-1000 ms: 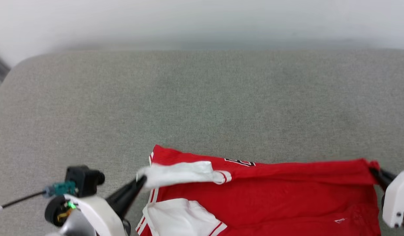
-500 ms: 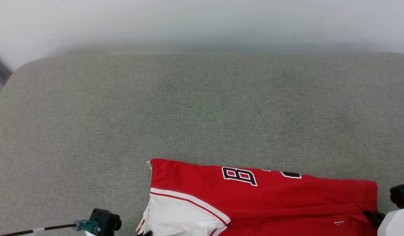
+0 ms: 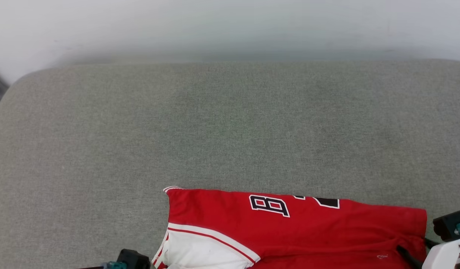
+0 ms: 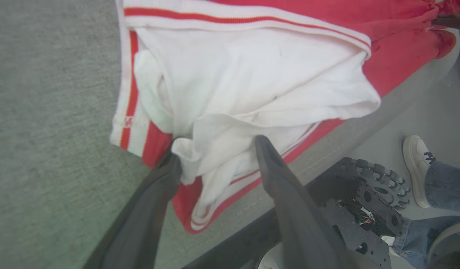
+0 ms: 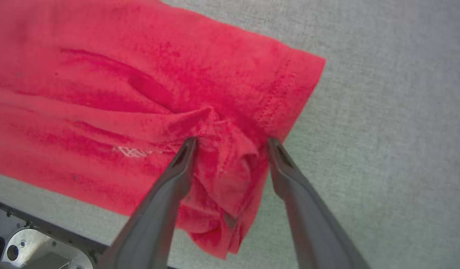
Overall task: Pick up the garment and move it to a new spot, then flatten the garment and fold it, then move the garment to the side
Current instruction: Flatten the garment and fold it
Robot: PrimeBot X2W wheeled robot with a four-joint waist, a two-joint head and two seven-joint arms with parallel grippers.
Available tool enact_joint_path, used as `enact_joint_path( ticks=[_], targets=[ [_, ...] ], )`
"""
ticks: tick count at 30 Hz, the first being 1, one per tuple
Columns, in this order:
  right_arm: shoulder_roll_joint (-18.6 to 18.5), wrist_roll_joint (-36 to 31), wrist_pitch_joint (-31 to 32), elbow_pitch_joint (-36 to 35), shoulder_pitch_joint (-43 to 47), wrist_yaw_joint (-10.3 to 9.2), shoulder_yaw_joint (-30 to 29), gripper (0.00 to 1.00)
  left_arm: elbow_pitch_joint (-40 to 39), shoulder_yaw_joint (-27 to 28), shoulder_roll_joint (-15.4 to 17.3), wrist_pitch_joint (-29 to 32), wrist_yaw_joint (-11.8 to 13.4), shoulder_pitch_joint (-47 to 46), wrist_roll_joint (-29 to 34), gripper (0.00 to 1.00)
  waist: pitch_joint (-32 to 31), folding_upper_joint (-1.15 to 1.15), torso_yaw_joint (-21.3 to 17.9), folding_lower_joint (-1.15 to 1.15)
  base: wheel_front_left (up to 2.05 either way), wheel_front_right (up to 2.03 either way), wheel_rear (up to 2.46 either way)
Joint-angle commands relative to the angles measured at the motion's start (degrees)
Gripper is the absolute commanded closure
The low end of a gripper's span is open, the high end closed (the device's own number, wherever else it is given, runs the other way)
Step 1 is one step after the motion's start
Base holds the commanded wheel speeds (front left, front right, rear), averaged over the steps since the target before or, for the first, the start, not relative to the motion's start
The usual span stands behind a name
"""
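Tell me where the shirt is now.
In the head view the shirt lies at the near edge of the table, right of centre, its hem corner inside the open right claw.

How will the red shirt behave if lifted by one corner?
Probably floppy: the garment bunches between the open fingers of the right gripper, so it should drape. Likely light: thin folds lie limp. It lies near the edge of the grey surface, so a push might slide it off.

The left claw (image 4: pixel 217 141) holds its two dark fingers (image 4: pixel 140 220) spread wide, jaws well apart. The right claw (image 5: pixel 232 140) stands likewise (fingers splayed, tips about level). In the head view its white wrist (image 3: pixel 448 256) sits at the lower right corner.
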Motion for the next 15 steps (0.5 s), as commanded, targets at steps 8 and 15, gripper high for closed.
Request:
enact_joint_path(
  ticks=[8, 15],
  targets=[
    [-0.53, 2.13, 0.44, -4.08, -1.35, -0.02, -2.11, 0.0, -2.19, 4.01, 1.49, -4.34, 1.97, 0.17, -1.15, 0.0, -3.13, 0.0, -0.31, 0.0, 0.0, 0.0, 0.0],
    [2.77, 2.66, 5.26, -8.64, 0.62, -0.02, -10.87, 0.0, -8.12, 11.08, 1.59, -12.87, 7.02, 0.66, -1.57, 0.0, -4.3, 0.0, 0.02, 0.0, 0.0, 0.0, 0.0]
  ],
)
